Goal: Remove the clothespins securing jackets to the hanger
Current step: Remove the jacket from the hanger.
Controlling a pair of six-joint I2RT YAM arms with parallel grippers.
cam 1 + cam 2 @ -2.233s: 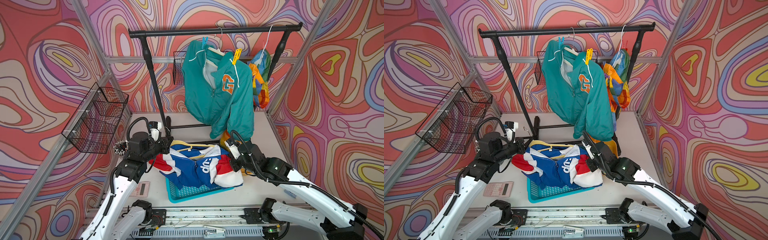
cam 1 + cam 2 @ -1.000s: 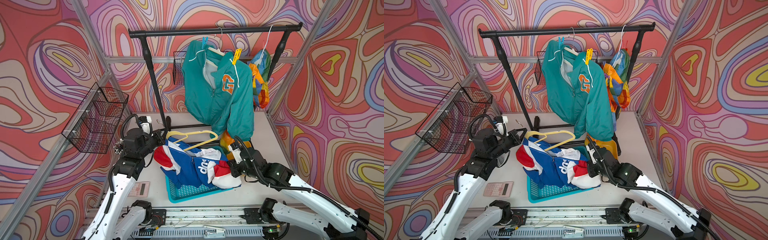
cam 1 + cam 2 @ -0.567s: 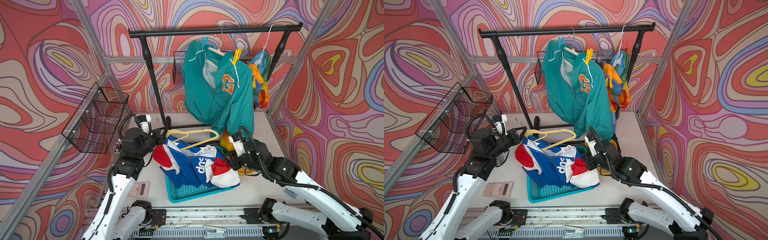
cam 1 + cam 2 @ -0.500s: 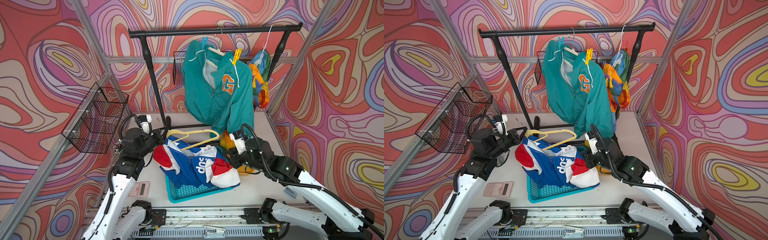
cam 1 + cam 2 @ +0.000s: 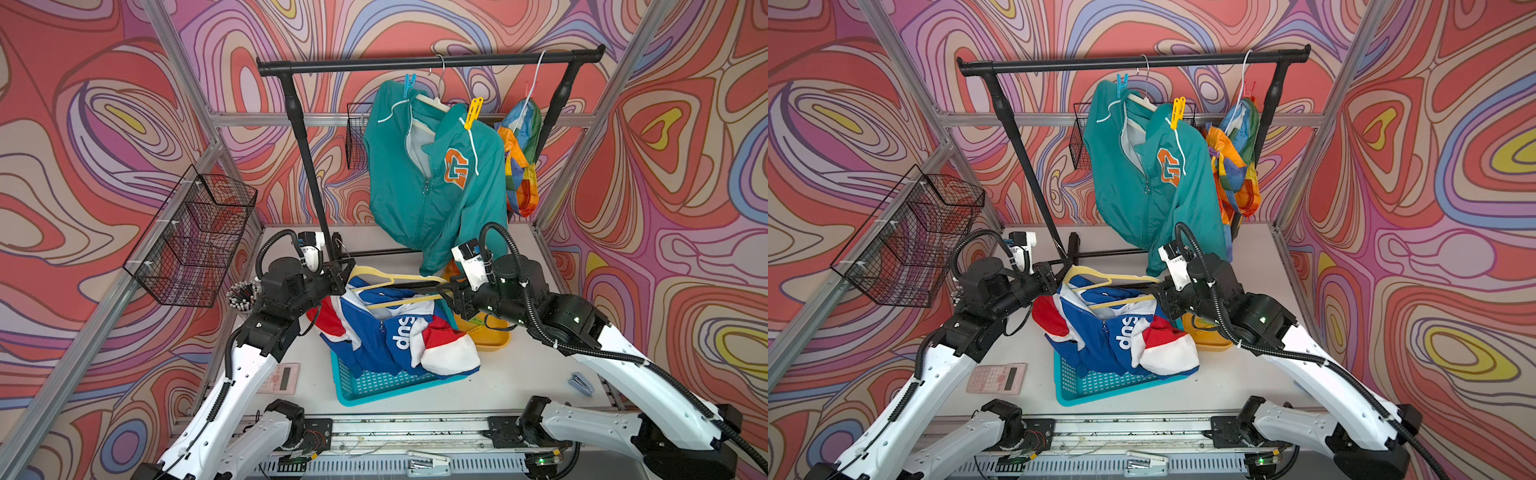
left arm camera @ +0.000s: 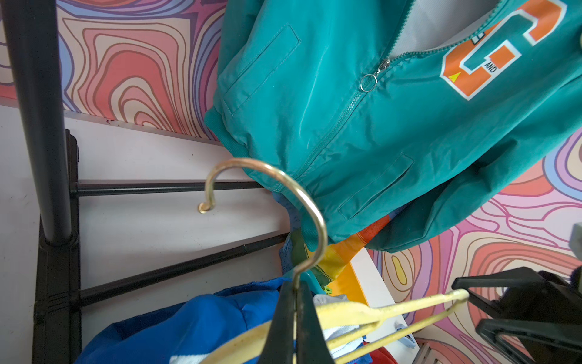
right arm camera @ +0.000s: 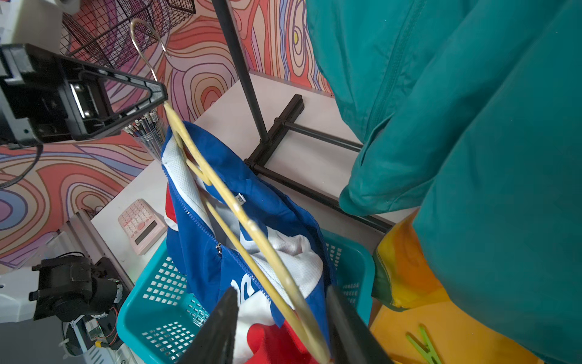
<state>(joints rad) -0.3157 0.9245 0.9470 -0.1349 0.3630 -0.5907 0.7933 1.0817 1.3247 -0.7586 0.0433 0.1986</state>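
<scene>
Clothespins (blue plastic clip (image 5: 409, 81), yellow plastic clip (image 5: 473, 113)) pin the teal zip jacket (image 5: 432, 187), upper centre in a top view. Left wrist: left gripper (image 6: 296, 293) clenched on yellow hanger's (image 6: 346, 312) wire hook (image 6: 248, 162). Right wrist: right gripper (image 7: 282, 290) released astride that hanger; blue-red-white jacket (image 7: 264, 205) apparently being stripped. Next: unclip both pins.
</scene>
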